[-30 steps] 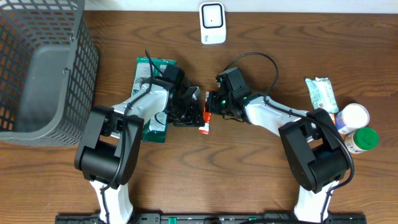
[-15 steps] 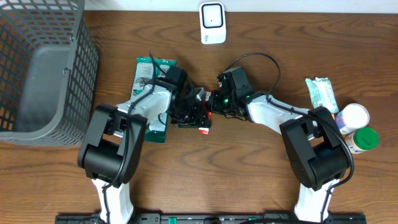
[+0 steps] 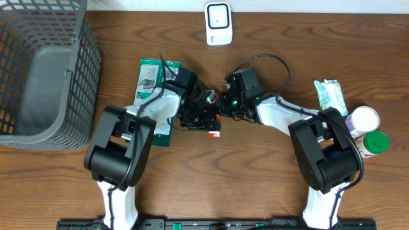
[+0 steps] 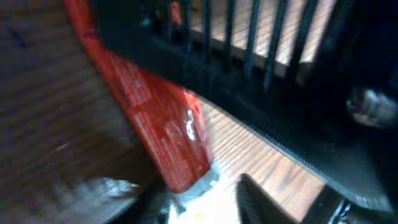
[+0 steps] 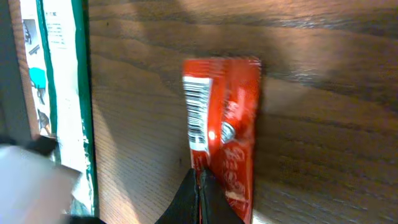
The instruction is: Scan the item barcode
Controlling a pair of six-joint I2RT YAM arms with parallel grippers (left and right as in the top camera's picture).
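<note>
Handing over, or at least sharing, the item is the step we judge to be in progress: both arms meet over the brown wooden table (image 3: pixel 268 185) with the glossy red plastic snack wrapper (image 5: pixel 227 124) between them. Our right gripper (image 5: pixel 199 179) is fully closed, its two fingertips over the near end of the wrapper, so the rest of the pack stretches away ahead of the fingers and lies flat on the wood. The black-and-white barcode (image 5: pixel 199 115) faces up along the pack's left edge, just beyond the fingertips.

Our left gripper (image 3: pixel 204 117) sits right against the opposite side of the same pack. Its own camera is close and blurred: red film and a silvery crimped end fill the space just in front of its fingers, and the jaws stand partly open and are closing, but we cannot tell whether they hold anything.

The small white rounded barcode scanner (image 3: pixel 218 23) stands well beyond both grippers, at the far edge of the table, and no code is presented to it yet. A flat green-and-white packet (image 3: pixel 152 80) lies behind the left gripper, partly under that arm.

Next, we think the pack must be lifted clear in one firm grip, carried forward, and turned so the barcode faces the scanner's window, with no finger covering it.
</note>
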